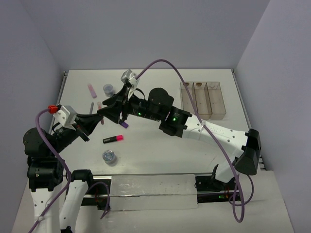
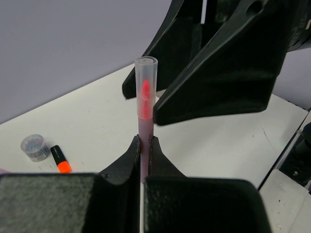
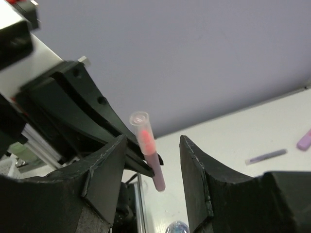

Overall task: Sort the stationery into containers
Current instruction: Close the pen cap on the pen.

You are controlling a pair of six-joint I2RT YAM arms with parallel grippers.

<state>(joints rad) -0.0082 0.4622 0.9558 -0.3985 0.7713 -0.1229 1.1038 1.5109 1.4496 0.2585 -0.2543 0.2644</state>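
Observation:
My left gripper (image 2: 145, 141) is shut on a thin pink pen (image 2: 145, 116) with a clear cap and holds it upright above the table. My right gripper (image 3: 151, 145) is open, and its fingers (image 3: 104, 165) stand on either side of the pen (image 3: 148, 150) without touching it. In the top view the two grippers meet at the left, the left gripper (image 1: 101, 116) below the right gripper (image 1: 112, 108). The three joined clear bins (image 1: 201, 99) stand at the far right.
On the table lie a pink-ended highlighter (image 1: 112, 139), a purple-ended one (image 1: 123, 124), a pot (image 1: 109, 157), a second pot (image 1: 108, 89), a pale pink block (image 1: 91, 89) and a grey stick (image 1: 91, 106). An orange-ended highlighter (image 2: 60, 159) lies beside a pot (image 2: 35, 147).

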